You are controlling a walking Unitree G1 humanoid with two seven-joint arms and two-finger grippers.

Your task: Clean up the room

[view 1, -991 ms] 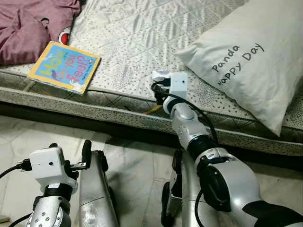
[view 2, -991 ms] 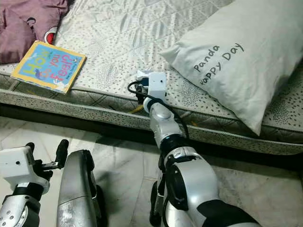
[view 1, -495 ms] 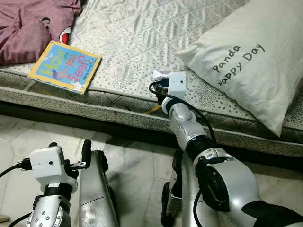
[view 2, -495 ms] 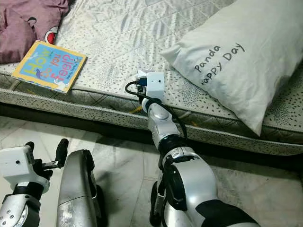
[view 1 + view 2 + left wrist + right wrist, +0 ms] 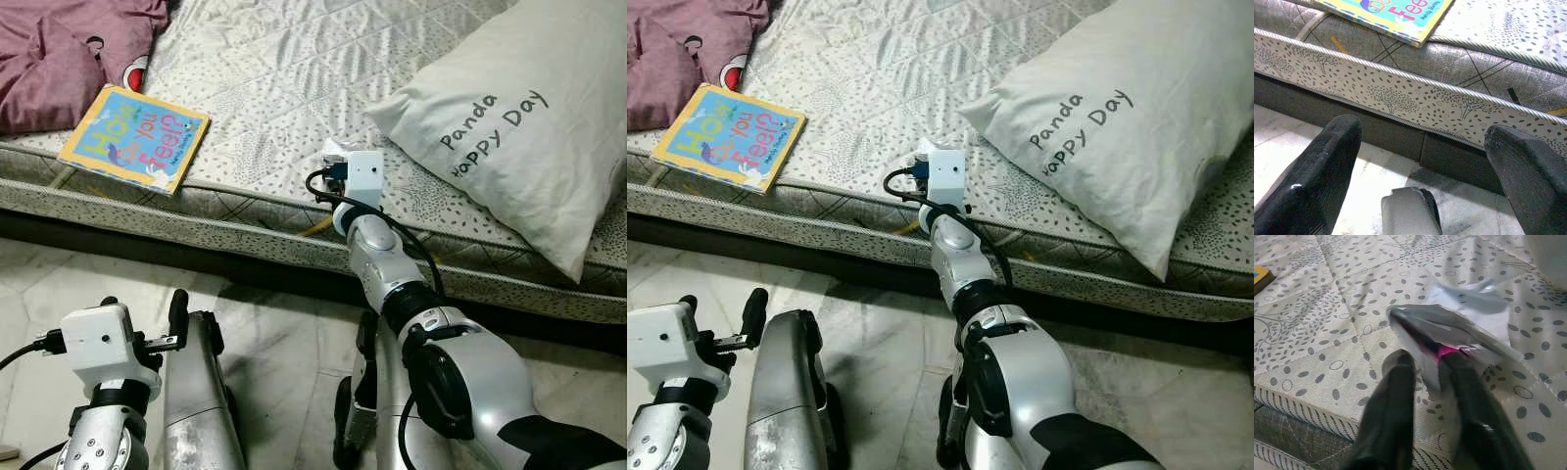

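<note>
Item: crumpled wrapper (image 5: 1459, 328), silvery with a pink patch inside, lying on the mattress (image 5: 294, 88) near its front edge, just beside the corner of the pillow (image 5: 509, 127).

Right hand (image 5: 1427, 382): reached out over the mattress edge, its two black fingers (image 5: 1393, 396) closed to a narrow gap on the near flap of the wrapper. The flap is seen between the fingers, so it is judged pinched (only thinly, at the margin).

Left hand (image 5: 1425, 147): held low over the floor in front of the bed, fingers spread wide, nothing between them.

Also recorded: picture book (image 5: 134, 138) overhanging the mattress edge; maroon garment (image 5: 59, 59) at the far corner.

Risks, as judged:
- The wrapper may be lost on lifting, since only a thin foil edge is gripped and foil slides or tears.
- If dropped, it may be carried off the edge to the floor (image 5: 284, 333).
- The bedding may be caught with the foil if the fingers are pressed lower.
</note>
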